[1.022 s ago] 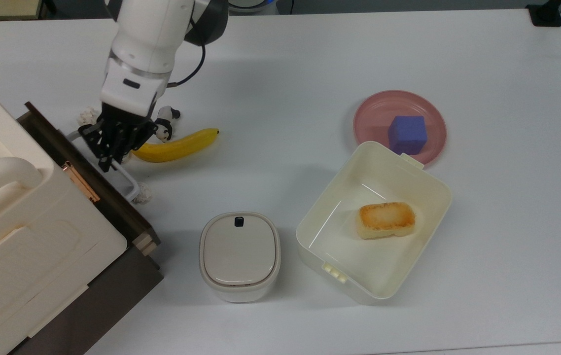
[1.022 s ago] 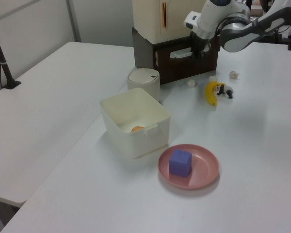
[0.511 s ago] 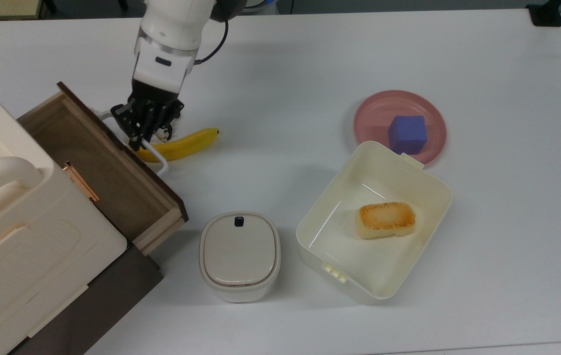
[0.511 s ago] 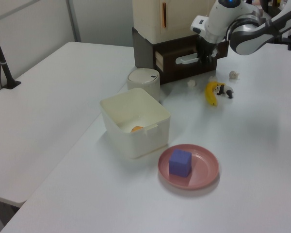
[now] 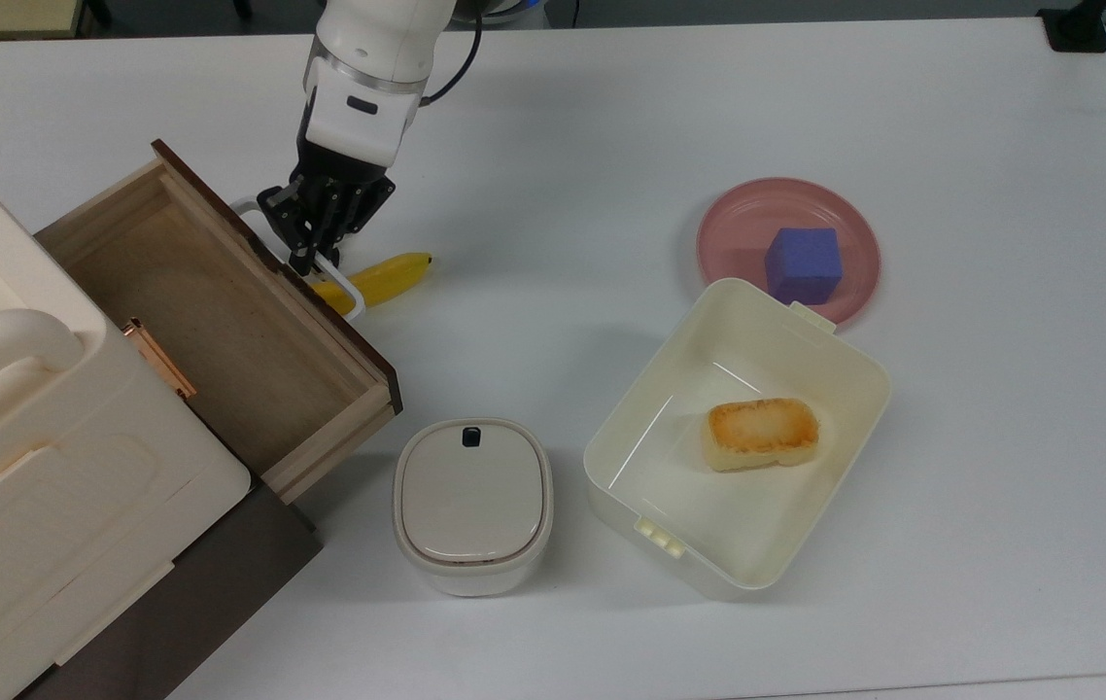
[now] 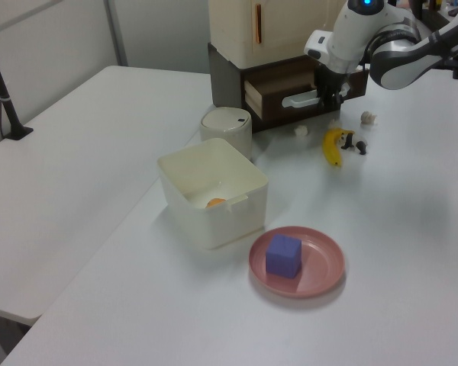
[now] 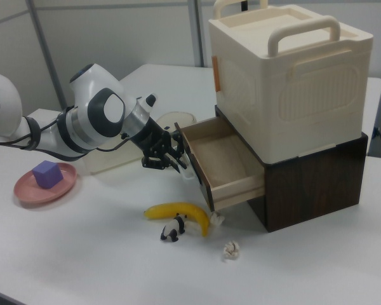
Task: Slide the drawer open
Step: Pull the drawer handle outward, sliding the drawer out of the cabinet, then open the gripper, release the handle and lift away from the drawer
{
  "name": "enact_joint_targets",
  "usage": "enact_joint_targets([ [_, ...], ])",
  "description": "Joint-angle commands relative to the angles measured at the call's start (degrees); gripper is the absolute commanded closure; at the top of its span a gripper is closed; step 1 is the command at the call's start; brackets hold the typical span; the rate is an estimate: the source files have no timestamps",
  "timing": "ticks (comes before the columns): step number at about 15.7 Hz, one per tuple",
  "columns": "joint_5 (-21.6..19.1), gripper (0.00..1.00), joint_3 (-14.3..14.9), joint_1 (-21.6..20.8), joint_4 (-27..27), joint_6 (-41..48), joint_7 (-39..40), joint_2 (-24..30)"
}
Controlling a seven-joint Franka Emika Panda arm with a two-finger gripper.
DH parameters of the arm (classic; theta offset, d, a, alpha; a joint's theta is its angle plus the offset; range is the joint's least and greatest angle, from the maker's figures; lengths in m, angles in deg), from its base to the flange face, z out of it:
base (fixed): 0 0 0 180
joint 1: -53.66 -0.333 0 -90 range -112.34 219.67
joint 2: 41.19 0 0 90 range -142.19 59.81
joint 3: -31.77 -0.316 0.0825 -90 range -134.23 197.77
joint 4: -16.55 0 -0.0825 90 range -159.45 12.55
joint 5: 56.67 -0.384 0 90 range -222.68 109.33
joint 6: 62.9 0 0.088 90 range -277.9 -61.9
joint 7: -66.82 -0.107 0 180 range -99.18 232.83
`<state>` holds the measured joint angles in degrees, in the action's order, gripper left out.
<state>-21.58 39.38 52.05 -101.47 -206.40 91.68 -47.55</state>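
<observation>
The wooden drawer [image 5: 213,311] stands pulled far out of the dark cabinet, its light plywood inside bare. Its dark brown front panel [image 5: 320,311] faces the banana. My gripper [image 5: 313,243] is shut on the white loop handle [image 5: 344,284] at the panel's front, fingers pointing down. The left view has the gripper [image 6: 333,88] at the handle [image 6: 301,99] in front of the drawer [image 6: 278,85]. In the right view the gripper [image 7: 170,159] sits at the open drawer's [image 7: 223,159] left end.
A banana [image 5: 388,275] lies just beyond the handle, with a small panda toy [image 7: 171,232] and a white ball [image 7: 232,250] nearby. A lidded cream pot [image 5: 472,501], an open cream box [image 5: 655,374] holding bread [image 5: 760,433], and a pink plate [image 5: 738,224] with a blue cube [image 5: 803,262] stand on the table. A cream case [image 5: 28,437] tops the cabinet.
The drawer has slid from nearly closed to far out, toward the top view's right. My gripper travelled with the handle, which now overlaps the banana's end.
</observation>
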Motion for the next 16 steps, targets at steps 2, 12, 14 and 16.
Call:
enact_joint_targets([
  [2,-0.37,0.00,-1.20,-2.95,-4.06,1.73,-10.34,3.19],
  [12,-0.81,0.00,-3.91,-2.86,0.34,2.78,-21.50,3.46],
  [14,-1.16,0.00,-6.19,-2.86,2.17,7.50,-27.99,3.28],
  [16,-5.44,0.00,-9.79,-2.60,4.72,14.00,-33.28,3.02],
])
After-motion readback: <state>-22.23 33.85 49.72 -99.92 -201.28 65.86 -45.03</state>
